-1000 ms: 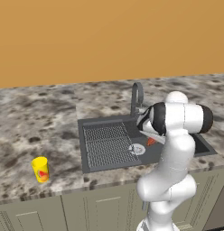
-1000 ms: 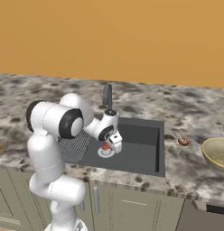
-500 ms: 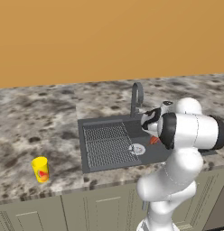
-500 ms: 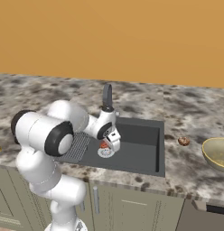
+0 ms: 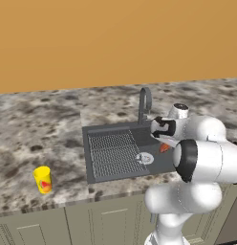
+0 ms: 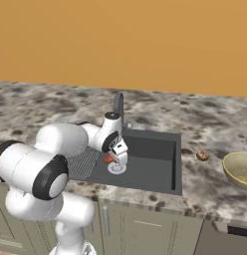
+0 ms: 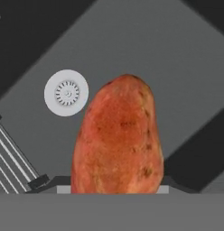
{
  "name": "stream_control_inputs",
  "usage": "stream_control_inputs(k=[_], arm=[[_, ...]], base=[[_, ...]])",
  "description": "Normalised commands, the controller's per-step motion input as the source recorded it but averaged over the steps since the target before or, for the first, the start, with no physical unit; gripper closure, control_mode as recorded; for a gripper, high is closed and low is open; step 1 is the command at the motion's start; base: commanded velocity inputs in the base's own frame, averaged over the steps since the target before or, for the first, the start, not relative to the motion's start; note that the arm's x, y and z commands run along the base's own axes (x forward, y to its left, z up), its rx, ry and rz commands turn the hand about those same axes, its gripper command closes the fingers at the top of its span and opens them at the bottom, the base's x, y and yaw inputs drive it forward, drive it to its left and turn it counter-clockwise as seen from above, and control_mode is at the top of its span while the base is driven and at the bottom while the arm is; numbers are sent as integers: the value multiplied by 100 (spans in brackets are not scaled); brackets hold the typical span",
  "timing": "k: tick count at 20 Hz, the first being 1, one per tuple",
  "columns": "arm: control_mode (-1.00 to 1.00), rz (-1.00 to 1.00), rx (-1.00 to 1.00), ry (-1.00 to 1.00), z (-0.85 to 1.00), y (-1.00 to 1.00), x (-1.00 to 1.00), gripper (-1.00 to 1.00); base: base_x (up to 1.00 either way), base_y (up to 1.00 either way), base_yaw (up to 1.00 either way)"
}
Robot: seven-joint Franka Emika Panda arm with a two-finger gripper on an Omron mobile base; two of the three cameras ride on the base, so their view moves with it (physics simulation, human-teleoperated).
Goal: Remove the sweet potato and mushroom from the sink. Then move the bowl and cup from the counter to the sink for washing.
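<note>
Gripping the sweet potato [image 7: 117, 140] between its fingers, the gripper [image 6: 117, 156] hangs above the sink [image 6: 150, 172] floor near the round drain [image 7: 66, 93]. Farther right, the mushroom [image 6: 202, 156] and bowl [image 6: 239, 169] sit on the counter [image 5: 39, 134]; the cup [image 5: 43, 179] stands left.

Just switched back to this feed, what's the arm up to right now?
The arm is working over the sink. Its pincer has the sweet potato between its fingers, above the basin floor near the round drain. The mushroom already sits on the counter to the right of the sink, close to the bowl. The cup stands on the counter to the left of the sink; neither bowl nor cup has gone into the sink yet.
</note>
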Motion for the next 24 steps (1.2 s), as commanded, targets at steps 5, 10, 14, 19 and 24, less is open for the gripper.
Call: stream_control_inputs(k=[5, 10, 14, 19, 24], arm=[[-100, 1, -1, 0, 38, 16, -32, 100], [-100, 1, -4, 0, 31, 25, -32, 100], [-100, 11, -6, 0, 30, 38, -22, 100], [-100, 13, -4, 0, 32, 37, -21, 100], [-100, 12, -1, 3, 31, 40, -18, 100]], base=[[0, 0, 0], [0, 0, 0], [0, 0, 0], [0, 0, 0], [0, 0, 0]])
